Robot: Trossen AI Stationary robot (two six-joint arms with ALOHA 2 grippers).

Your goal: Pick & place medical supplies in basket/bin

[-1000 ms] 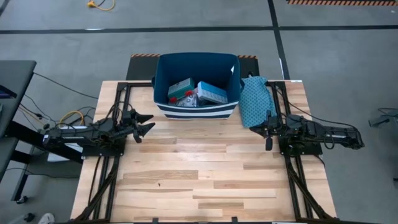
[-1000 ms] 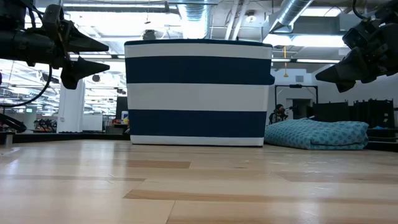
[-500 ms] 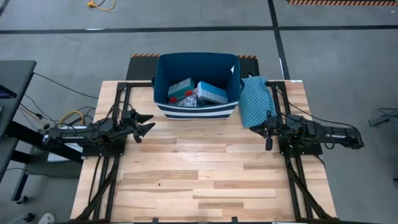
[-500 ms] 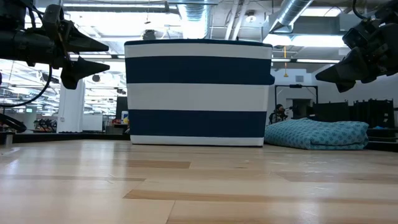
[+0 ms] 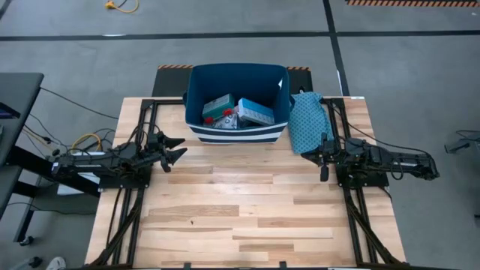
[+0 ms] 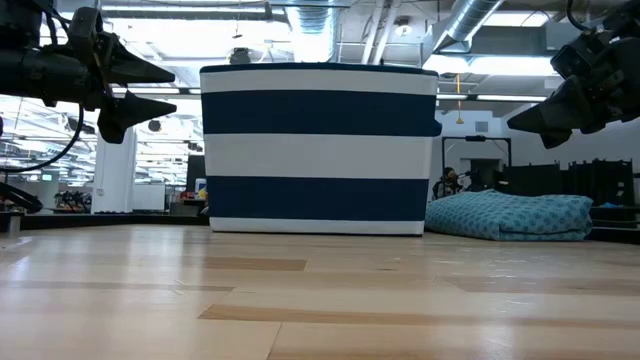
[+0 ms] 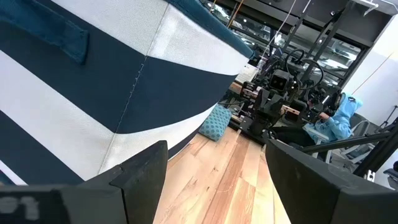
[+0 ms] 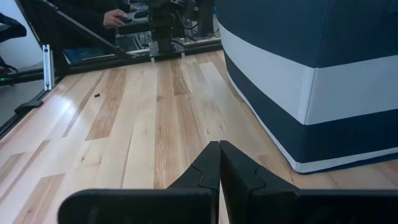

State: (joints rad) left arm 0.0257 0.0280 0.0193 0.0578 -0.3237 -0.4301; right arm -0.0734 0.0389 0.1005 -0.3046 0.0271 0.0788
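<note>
The navy bin with white stripes (image 5: 237, 105) stands at the table's far middle; it also shows in the low view (image 6: 318, 150). Inside lie a teal-and-red box (image 5: 217, 107), a light blue pill organiser (image 5: 256, 111) and other small supplies. My left gripper (image 5: 180, 148) is open and empty, raised above the table near the bin's left front corner. My right gripper (image 5: 323, 166) is shut and empty, raised above the table to the right of the bin. Both show in the low view, the left (image 6: 165, 90) and the right (image 6: 520, 122).
A teal patterned cloth bag (image 5: 306, 120) lies on the table against the bin's right side, just beyond my right gripper. The wooden tabletop (image 5: 240, 210) stretches toward the near edge. A person in a light blue hooded top (image 7: 336, 121) sits beyond the table.
</note>
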